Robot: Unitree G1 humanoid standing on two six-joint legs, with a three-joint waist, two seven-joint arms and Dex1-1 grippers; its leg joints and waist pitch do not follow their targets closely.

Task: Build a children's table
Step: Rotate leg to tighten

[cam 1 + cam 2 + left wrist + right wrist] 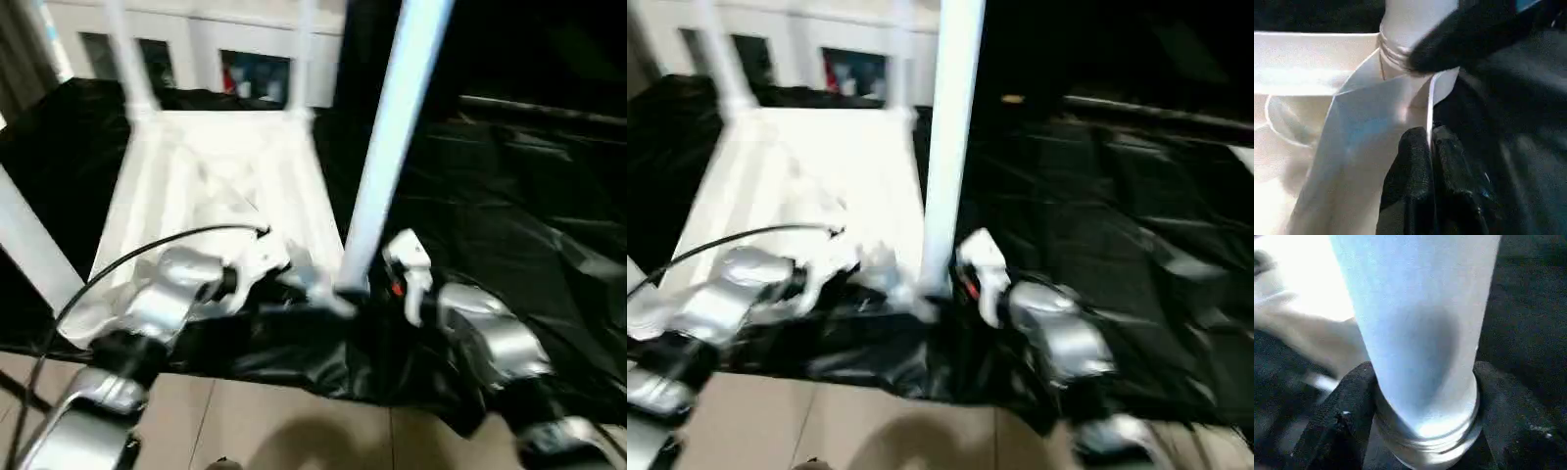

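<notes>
The children's table lies upside down on black cloth, its ribbed white underside facing up. Legs stand at the far left, far right and near left corners. A fourth leg rises from the near right corner socket. My right gripper is shut around this leg's base, one black finger pressing on each side. My left gripper is shut on the top's thin rim just beside that socket. The right gripper's finger shows against the leg there.
Black cloth covers the work surface and stretches away to the right. A white cabinet with glass doors stands behind the table. The tiled floor lies below the near edge. A black cable loops over my left forearm.
</notes>
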